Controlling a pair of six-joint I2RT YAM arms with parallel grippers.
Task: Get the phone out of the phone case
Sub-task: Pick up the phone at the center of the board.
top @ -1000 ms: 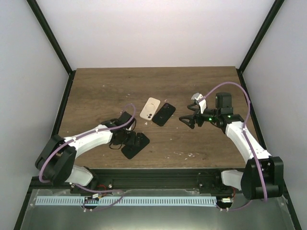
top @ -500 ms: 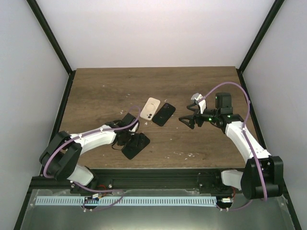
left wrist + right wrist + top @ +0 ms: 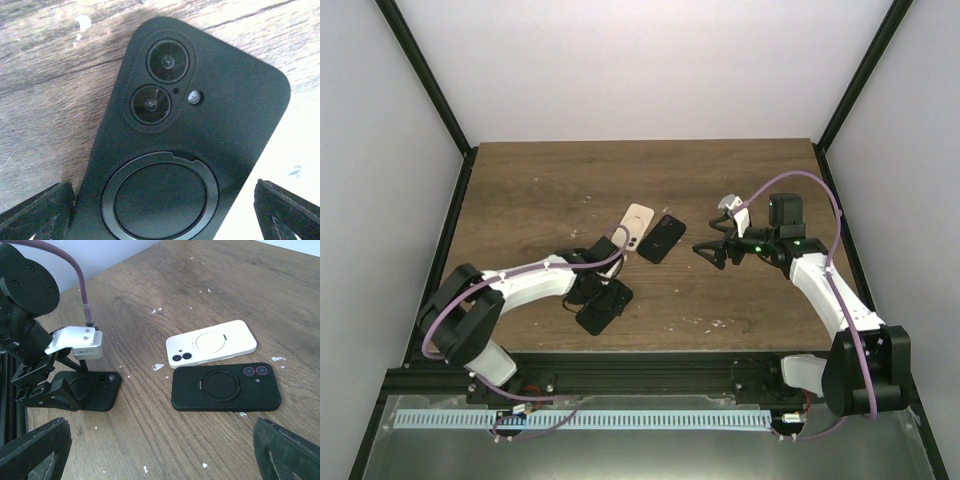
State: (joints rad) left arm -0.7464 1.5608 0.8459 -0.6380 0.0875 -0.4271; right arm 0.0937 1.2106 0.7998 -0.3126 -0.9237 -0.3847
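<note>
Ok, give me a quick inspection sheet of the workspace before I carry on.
Surface: wooden table, no spills seen.
Job's things: black phone in its case, back up, flat on the near side; case not yet off.
Clutter: white phone and second black phone side by side mid-table, backs up; white flecks scattered.
Grippers: left gripper low over the cased phone, jaws open either side; right gripper right of the pair, jaws open, empty.
Cables: purple cables loop along both arms, clear of the phones.
Surroundings: white walls, black frame; white slotted strip along the front.
</note>
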